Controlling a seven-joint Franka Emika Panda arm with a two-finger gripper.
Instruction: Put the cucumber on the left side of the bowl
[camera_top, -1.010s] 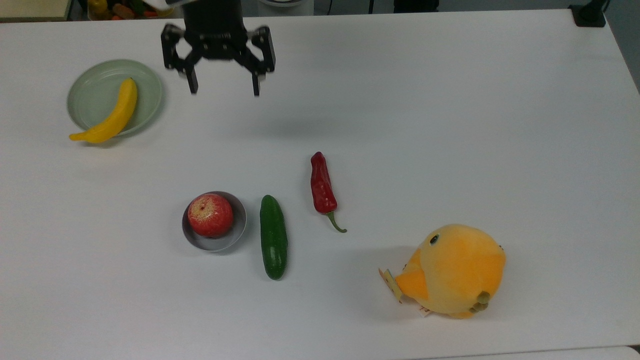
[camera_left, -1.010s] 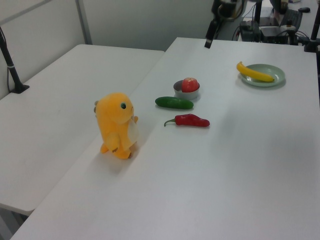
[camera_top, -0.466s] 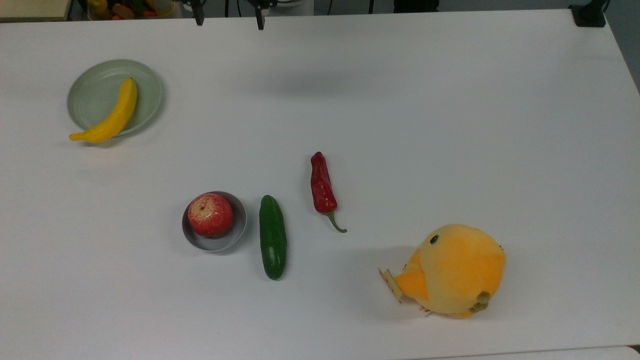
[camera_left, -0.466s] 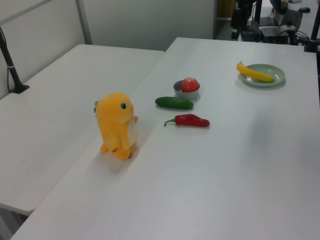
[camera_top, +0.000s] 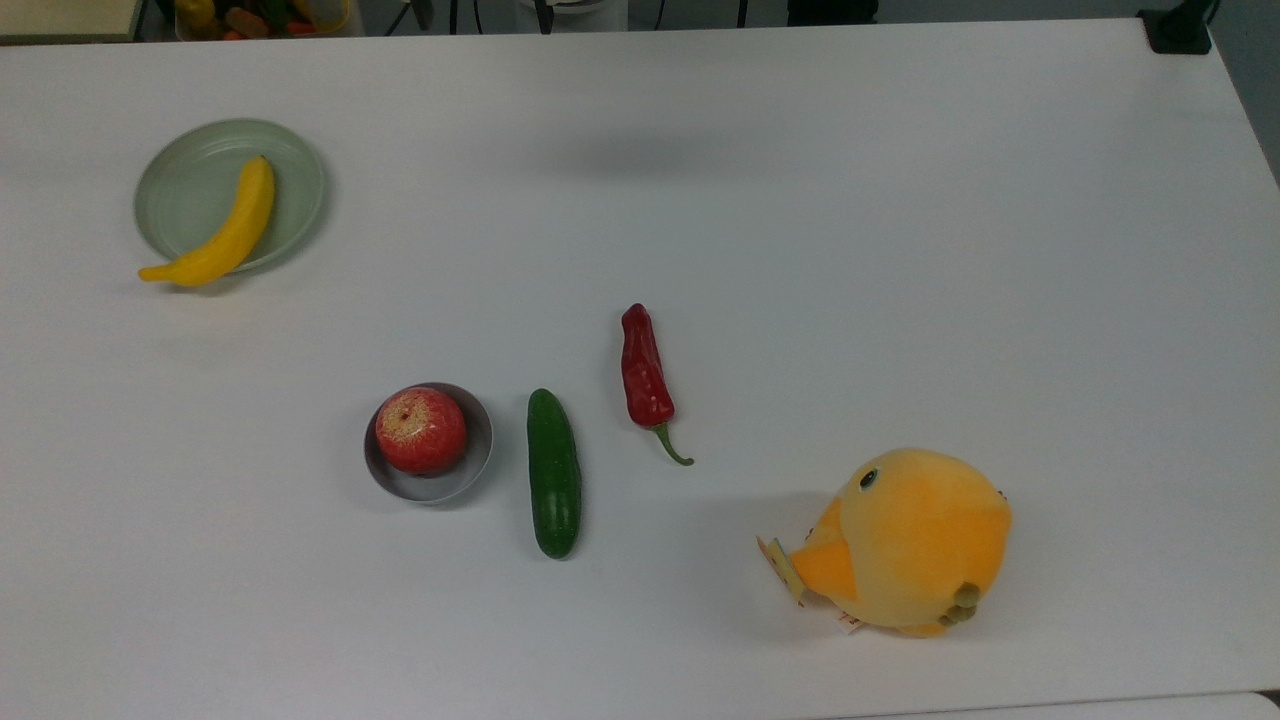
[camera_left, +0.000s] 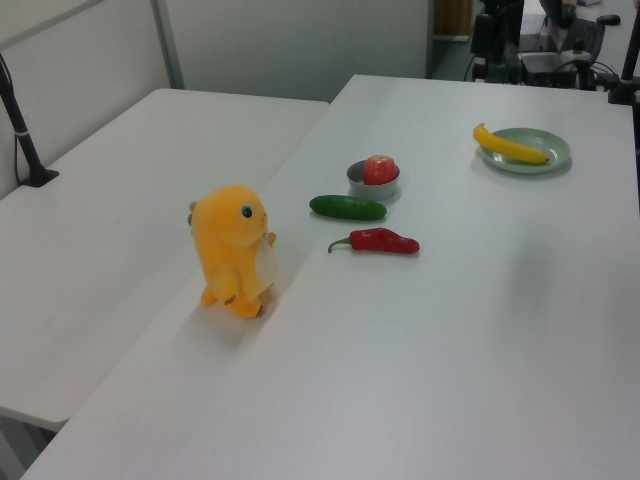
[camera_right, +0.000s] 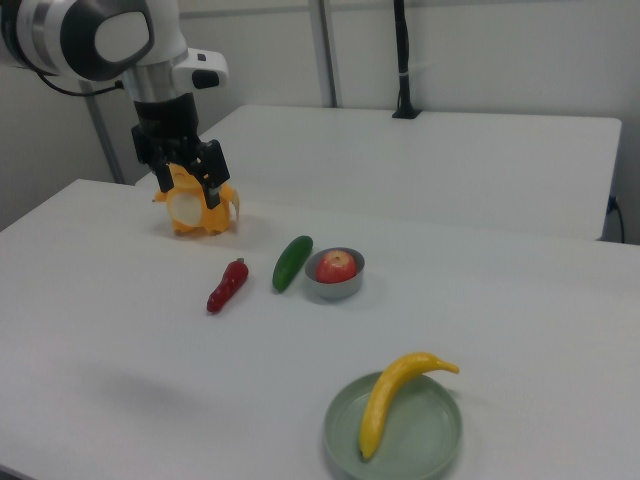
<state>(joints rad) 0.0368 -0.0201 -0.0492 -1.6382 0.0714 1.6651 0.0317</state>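
Since one second ago, the pincer (camera_right: 186, 178) has been withdrawn upward from its low position over the surface (camera_top: 800, 200) near the plate (camera_top: 170, 185); in the top view, two dark tips remain at the upper edge. The cucumber (camera_top: 554, 473) has shifted slightly toward the top view's right, so that it lies a little further from the bowl (camera_top: 472, 458).

In the right view, the pincer is seen raised high above the surface, in front of the plush toy (camera_right: 200, 215) as framed, and well apart from everything lying on the surface. Its fingers are spread and nothing is held between them.

The cucumber is found lying flat on the surface, just beside the bowl but not touching it, between the bowl and the chili (camera_top: 645, 375). It lies on the top view's right of the bowl, and on the right view's left of it. An apple (camera_top: 421, 429) sits in the bowl, and a banana (camera_top: 218, 232) rests across the plate.

The cucumber is judged to have been released beside the bowl. Whether its side counts as the required left depends on the viewpoint intended. The raised, empty pincer suggests that the placement is finished.
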